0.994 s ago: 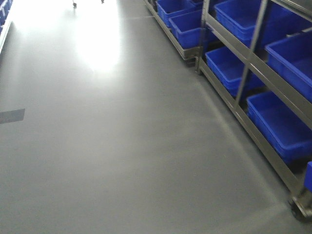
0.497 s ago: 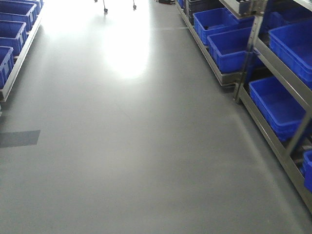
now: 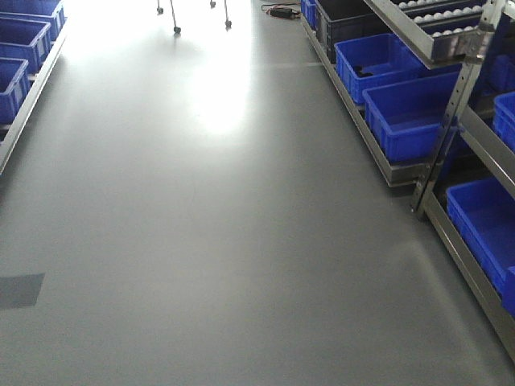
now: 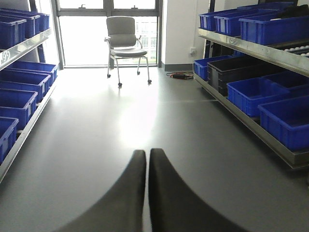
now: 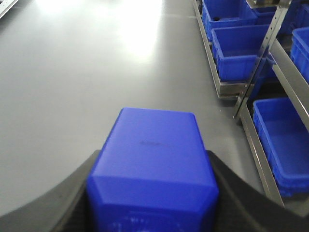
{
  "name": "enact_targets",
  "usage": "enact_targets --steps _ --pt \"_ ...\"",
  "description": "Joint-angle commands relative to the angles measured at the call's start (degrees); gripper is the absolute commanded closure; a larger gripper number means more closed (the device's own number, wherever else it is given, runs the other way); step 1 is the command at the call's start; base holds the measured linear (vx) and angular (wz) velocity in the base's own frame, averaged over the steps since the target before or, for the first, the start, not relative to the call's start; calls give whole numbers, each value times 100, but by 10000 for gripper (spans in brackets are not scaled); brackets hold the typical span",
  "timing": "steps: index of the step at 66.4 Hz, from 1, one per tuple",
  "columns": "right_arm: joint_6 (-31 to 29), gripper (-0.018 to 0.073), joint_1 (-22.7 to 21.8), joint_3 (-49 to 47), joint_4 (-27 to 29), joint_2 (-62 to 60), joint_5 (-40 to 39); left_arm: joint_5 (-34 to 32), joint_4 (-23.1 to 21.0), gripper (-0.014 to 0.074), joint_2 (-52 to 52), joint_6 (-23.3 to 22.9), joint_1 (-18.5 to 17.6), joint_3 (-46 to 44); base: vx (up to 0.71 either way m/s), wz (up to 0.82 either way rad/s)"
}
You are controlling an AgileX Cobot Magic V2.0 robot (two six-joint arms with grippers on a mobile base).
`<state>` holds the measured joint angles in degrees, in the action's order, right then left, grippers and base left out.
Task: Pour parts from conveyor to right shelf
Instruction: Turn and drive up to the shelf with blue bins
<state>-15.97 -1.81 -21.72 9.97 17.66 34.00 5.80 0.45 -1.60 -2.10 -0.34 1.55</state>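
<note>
My right gripper (image 5: 153, 166) is shut on a small blue bin (image 5: 154, 159), held above the grey floor; its contents are hidden. My left gripper (image 4: 147, 153) is shut and empty, pointing down the aisle. The right shelf (image 3: 459, 88) is a metal rack with blue bins (image 3: 410, 112) on its low tiers; it also shows in the right wrist view (image 5: 251, 82) and in the left wrist view (image 4: 251, 46). A roller track (image 3: 438, 24) with white rollers runs at the rack's top. Neither gripper shows in the front view.
A second rack with blue bins (image 4: 21, 82) lines the left side of the aisle. An office chair (image 4: 124, 41) stands at the far end by the window. A black bin (image 3: 354, 12) sits on the right rack. A dark patch (image 3: 20, 289) marks the floor.
The front view has swung left: the right shelf has slid toward the right edge, the left rack's bins and the chair legs now show more fully.
</note>
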Motion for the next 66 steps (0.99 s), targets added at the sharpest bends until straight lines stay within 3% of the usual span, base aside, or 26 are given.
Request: enact_targets --steps 1,39,66 --pt "-43 564 -12 -149 33 52 -433 -453 -45 603 -101 -49 20 -112 68 -3" --pt "-43 564 -12 -149 41 52 -432 -453 -45 603 -101 -49 20 -112 53 2" --pt "-43 564 -12 -149 34 52 -432 -453 -45 603 -101 -49 20 -112 30 68"
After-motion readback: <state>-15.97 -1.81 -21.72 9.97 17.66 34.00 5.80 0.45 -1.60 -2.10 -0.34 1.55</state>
